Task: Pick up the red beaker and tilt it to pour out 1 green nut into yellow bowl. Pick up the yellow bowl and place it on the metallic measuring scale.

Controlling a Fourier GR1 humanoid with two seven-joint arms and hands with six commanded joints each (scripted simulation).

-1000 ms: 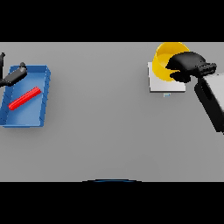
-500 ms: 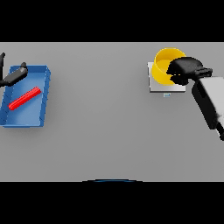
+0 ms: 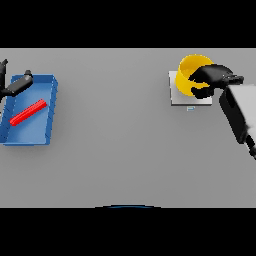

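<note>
Right hand point(image 3: 210, 81) curls around the yellow bowl point(image 3: 191, 75), which sits on the scale point(image 3: 180, 95); placing looks nearly done, only letting go remains.

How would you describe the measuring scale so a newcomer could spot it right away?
Look to the far right part of the grey table, opposite the blue tray on the left. The scale is the flat, pale square plate under the yellow bowl, which the right hand grips. Nothing else there is square and light grey.
</note>
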